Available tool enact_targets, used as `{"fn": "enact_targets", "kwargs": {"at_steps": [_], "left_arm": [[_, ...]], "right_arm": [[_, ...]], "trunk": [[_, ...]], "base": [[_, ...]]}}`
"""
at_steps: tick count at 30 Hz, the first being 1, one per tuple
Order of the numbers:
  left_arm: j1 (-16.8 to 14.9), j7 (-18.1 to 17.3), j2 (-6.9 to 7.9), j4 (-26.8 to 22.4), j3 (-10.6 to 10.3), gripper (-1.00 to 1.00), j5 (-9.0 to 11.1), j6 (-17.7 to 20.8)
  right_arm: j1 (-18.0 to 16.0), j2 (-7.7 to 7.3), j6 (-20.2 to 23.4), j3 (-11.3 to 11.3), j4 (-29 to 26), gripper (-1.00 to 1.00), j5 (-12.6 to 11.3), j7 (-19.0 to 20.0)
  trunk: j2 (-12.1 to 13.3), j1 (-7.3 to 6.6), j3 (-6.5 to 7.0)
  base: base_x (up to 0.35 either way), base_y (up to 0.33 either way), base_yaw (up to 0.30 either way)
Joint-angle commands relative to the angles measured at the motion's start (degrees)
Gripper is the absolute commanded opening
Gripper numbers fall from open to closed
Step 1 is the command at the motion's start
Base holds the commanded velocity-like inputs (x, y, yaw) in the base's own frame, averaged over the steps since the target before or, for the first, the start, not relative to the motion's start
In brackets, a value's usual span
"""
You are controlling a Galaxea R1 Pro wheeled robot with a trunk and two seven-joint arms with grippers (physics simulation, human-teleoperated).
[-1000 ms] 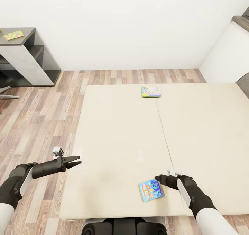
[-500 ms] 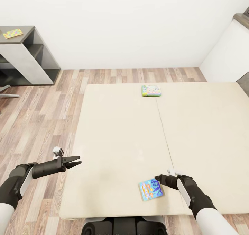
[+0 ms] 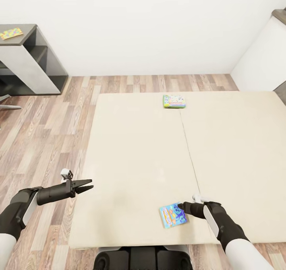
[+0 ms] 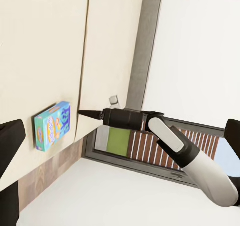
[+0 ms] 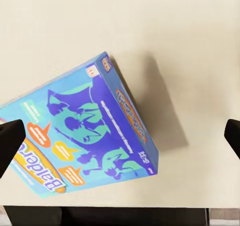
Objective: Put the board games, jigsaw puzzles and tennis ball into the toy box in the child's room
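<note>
On the bed [image 3: 135, 158], a large low piece with a plain cream-beige cover and a seam running down its middle, two board games lie well apart; the blue board game [image 3: 173, 216], with a cartoon cover and orange speech bubbles, lies flat near the bed's front edge, just left of the seam; the pale green board game [image 3: 174, 101] lies flat near the bed's far edge, also close to the seam.

Right gripper [image 3: 182, 205]: low over the bed beside the blue board game, tips at that box's right edge; in the right wrist view the box [image 5: 80, 133] lies between the two dark fingers [image 5: 10, 141], which stand wide apart with nothing held; whether the tips touch the box I cannot tell.

Left gripper [image 3: 88, 185]: over the bed's left edge, well apart from both boxes; fingers wide apart, holding nothing.

Beyond the bed's left far corner, across wood-plank floor [image 3: 43, 127], stands a dark grey-topped cabinet [image 3: 28, 55] with white sides against the white wall; a multicoloured jigsaw puzzle [image 3: 10, 33] lies flat on its surface.
</note>
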Motion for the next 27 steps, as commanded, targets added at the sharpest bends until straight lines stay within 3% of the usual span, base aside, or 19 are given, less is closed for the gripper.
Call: {"fn": "enact_targets", "kwargs": {"at_steps": [1, 27], "left_arm": [[0.0, -0.2, 0.01, 0.0, 0.0, 1.00, 0.0, 0.6], [0.0, -0.2, 0.01, 0.0, 0.0, 1.00, 0.0, 0.6]], "right_arm": [[0.0, 0.01, 0.5, -0.2, -0.1, 1.00, -0.2, 0.1], [0.0, 0.27, 0.6, -0.1, -0.1, 1.00, -0.2, 0.2]], "trunk": [[-0.1, 0.03, -0.16], [-0.1, 0.03, -2.61]], "base": [[0.000, 0.000, 0.000], [0.000, 0.000, 0.000]]}}
